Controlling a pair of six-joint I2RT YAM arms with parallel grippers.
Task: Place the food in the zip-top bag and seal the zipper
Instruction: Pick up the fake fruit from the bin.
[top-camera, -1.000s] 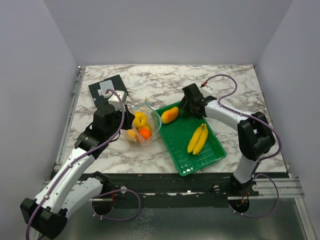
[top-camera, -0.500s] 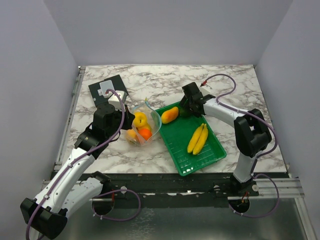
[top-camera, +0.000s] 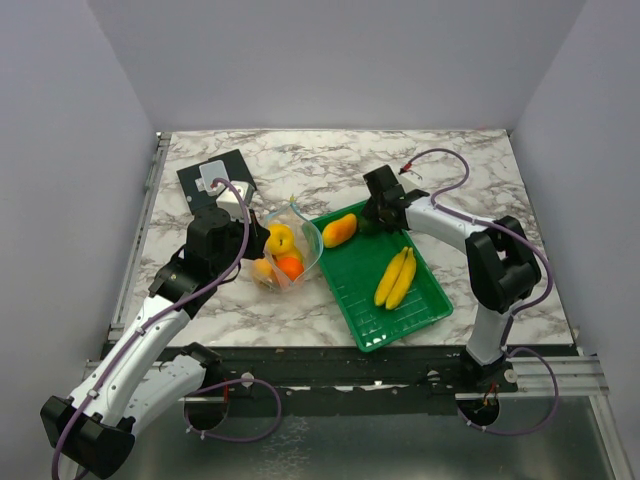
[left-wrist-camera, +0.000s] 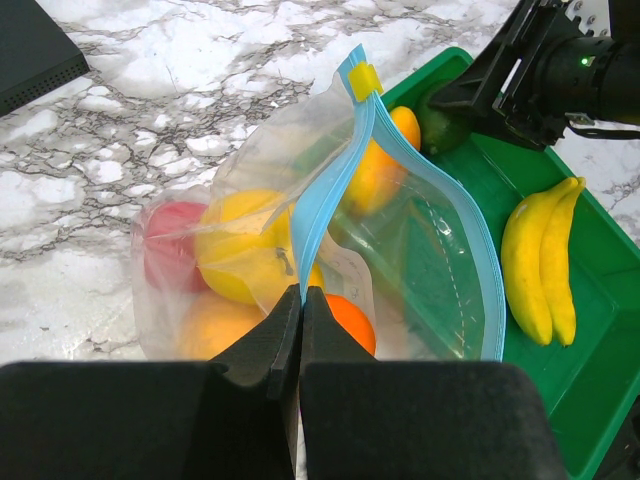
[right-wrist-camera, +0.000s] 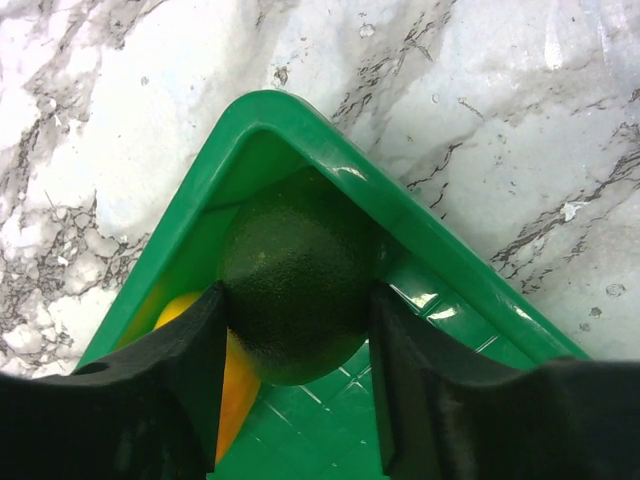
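The left gripper (left-wrist-camera: 301, 296) is clenched on the zipper (left-wrist-camera: 325, 190), holding the zip-top bag (left-wrist-camera: 420, 260) agape beside the green tray (right-wrist-camera: 300, 130); a red apple (left-wrist-camera: 170, 250), an orange (left-wrist-camera: 350, 320) and a yellow fruit (left-wrist-camera: 240, 250) lie inside; the right gripper (right-wrist-camera: 297, 300) grasps a dark green fruit (right-wrist-camera: 290, 250) in the tray's far corner; the bananas (top-camera: 397, 278) lie in the tray.

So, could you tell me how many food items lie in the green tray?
3: the banana bunch in the green tray's middle, the yellow-orange piece at its far left, a dark green fruit in the far corner, partly hidden from above.
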